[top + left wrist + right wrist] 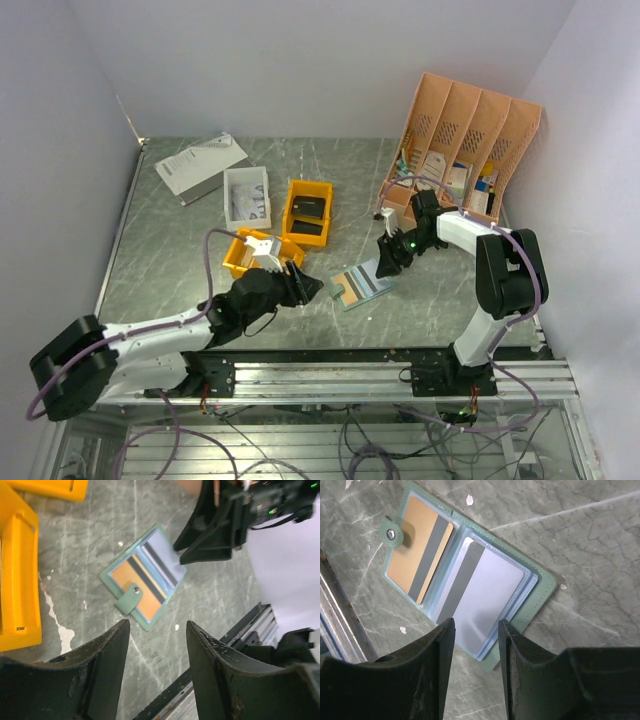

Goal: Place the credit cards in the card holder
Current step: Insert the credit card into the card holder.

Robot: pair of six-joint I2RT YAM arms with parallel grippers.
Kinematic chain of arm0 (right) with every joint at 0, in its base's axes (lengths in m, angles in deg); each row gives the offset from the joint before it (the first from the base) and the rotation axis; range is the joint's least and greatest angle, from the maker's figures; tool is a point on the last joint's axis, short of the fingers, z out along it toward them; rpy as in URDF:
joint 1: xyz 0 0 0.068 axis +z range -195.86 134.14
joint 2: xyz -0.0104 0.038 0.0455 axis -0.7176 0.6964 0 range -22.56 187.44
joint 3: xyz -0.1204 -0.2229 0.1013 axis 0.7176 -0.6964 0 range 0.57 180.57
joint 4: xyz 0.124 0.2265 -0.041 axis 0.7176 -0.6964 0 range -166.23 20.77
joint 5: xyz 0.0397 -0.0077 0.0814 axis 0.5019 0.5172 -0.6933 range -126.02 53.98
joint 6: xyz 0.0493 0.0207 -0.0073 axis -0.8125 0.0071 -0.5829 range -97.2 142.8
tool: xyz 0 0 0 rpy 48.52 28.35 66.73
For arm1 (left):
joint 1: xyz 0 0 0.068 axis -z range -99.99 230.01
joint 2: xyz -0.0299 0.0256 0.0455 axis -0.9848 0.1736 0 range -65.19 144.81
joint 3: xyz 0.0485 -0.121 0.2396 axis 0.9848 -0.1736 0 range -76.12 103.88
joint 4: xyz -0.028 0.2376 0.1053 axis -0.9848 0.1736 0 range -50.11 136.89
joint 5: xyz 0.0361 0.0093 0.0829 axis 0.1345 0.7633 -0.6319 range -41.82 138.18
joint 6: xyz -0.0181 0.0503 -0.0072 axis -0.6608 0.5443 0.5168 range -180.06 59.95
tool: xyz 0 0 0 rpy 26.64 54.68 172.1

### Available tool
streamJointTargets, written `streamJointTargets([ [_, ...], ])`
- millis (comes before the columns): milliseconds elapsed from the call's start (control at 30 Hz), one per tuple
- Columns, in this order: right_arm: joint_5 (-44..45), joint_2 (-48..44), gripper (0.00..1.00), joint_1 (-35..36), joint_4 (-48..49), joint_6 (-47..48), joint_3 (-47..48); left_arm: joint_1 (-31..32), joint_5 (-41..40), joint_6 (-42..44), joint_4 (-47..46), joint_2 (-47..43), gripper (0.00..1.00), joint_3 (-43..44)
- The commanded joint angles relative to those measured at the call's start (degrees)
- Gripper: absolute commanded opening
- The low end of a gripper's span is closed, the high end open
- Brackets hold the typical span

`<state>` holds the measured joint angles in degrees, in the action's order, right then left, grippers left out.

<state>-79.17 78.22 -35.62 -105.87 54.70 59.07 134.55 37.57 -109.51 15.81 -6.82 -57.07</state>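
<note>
Top external: grey marbled table [180, 250], white walls [300, 60], open card holder [358, 286].

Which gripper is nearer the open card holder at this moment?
Right. The right gripper hangs over the right end of the card holder; the left gripper sits off its left side, with bare table between.

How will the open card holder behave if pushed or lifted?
Thin and flat, the card holder probably slides on the smooth table, not tips. Lifted by one edge it likely folds at the spine; its cards may stiffen each half.
</note>
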Motion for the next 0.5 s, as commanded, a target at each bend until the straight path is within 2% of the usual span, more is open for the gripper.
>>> streamJointTargets([
  [0,-2.1,1.2,0.39,-0.4,-2.0,0.4,1.5,1.5,1.3,-1.5,-5.8,6.6,0.59,0.8],
  [200,-1.6,2.9,0.36,-0.4,-2.9,0.4,1.8,4.1,1.3,-1.4,-7.5,16.1,0.54,4.2],
  [467,1.3,2.6,0.40,-0.5,-1.4,-1.4,1.4,5.4,1.4,-1.2,-7.4,23.5,0.51,7.6],
])
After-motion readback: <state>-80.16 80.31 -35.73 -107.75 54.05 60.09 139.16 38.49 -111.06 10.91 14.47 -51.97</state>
